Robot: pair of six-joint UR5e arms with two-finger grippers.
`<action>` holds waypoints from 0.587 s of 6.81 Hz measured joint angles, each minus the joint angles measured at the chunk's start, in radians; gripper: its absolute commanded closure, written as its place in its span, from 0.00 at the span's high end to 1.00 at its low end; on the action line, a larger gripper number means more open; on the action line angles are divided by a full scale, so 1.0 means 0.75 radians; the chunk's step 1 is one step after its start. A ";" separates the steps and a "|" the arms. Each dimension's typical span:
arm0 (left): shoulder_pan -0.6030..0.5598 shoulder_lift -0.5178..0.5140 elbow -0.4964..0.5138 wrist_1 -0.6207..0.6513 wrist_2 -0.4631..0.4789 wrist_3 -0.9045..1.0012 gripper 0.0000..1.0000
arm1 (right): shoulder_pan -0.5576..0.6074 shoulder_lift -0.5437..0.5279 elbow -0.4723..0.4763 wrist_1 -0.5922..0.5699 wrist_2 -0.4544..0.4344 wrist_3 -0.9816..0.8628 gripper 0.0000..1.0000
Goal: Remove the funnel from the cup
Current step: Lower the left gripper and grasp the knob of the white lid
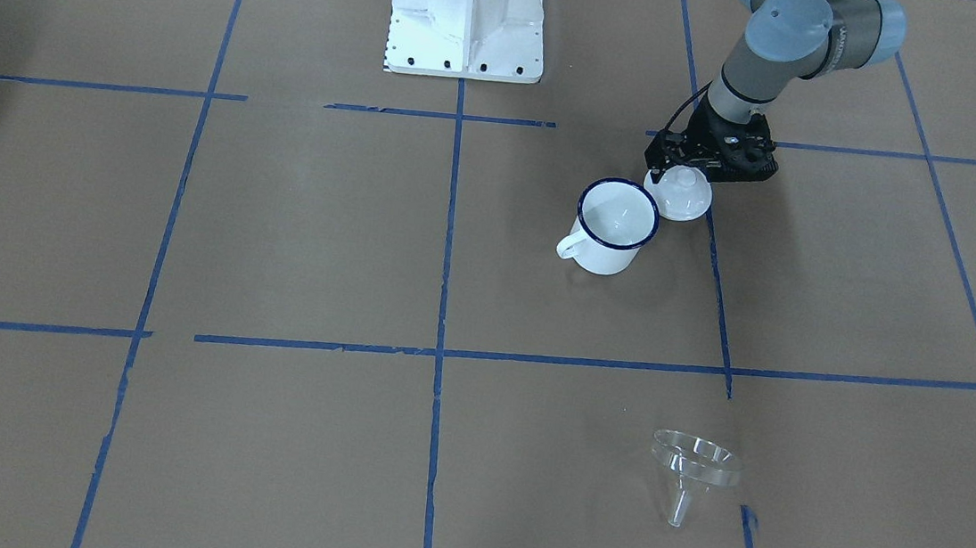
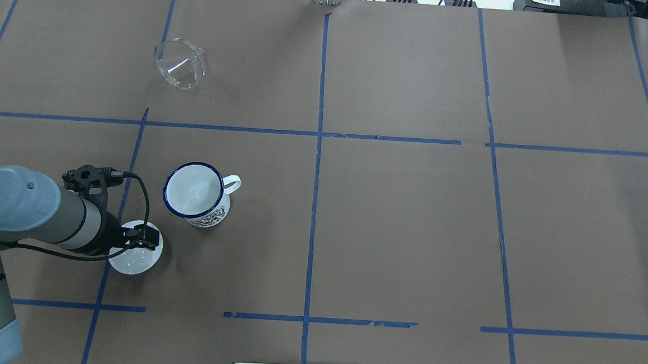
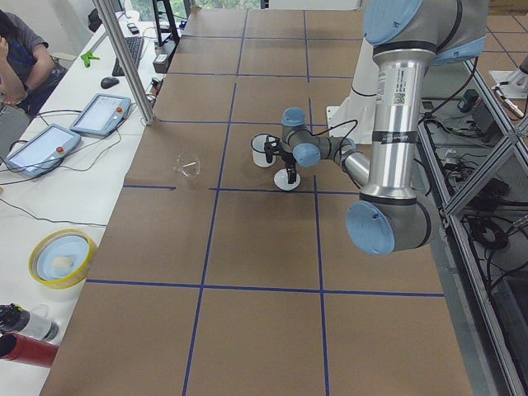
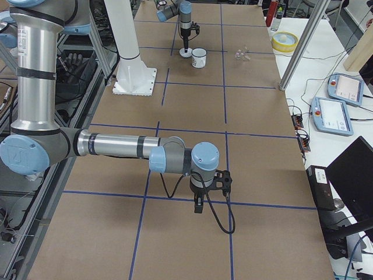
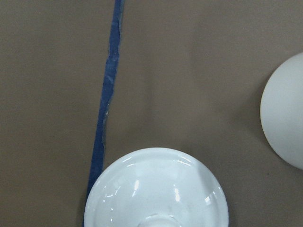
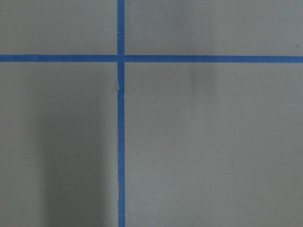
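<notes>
The clear funnel (image 1: 693, 464) lies on its side on the brown paper, far from the cup, near the table's far edge in the overhead view (image 2: 180, 63). The white enamel cup (image 1: 616, 224) with a dark blue rim stands upright and empty (image 2: 194, 194). My left gripper (image 1: 677, 174) hangs just over a white knobbed lid (image 1: 685, 202) that rests on the table beside the cup. Its fingers look spread to either side of the knob. The left wrist view shows the lid (image 5: 156, 189) and the cup's side (image 5: 289, 118). My right gripper (image 4: 198, 207) hovers low over bare paper; it is wide open.
The robot's white base (image 1: 468, 12) stands at mid-table on the robot's side. Blue tape lines grid the paper. A yellow bowl (image 3: 59, 257), tablets and a seated person are on a side table beyond the far edge.
</notes>
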 measured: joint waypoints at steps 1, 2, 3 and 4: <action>0.003 0.008 -0.004 0.000 0.000 -0.004 0.24 | 0.000 0.000 0.001 0.000 0.000 0.000 1.00; 0.003 0.011 -0.011 0.001 -0.001 -0.012 0.04 | 0.000 0.000 0.002 0.000 0.000 0.000 1.00; 0.004 0.013 -0.018 0.002 -0.002 -0.018 0.01 | 0.000 0.000 0.002 0.000 0.000 0.000 1.00; 0.004 0.013 -0.027 0.004 -0.003 -0.021 0.06 | 0.000 0.000 0.001 0.000 0.000 0.000 1.00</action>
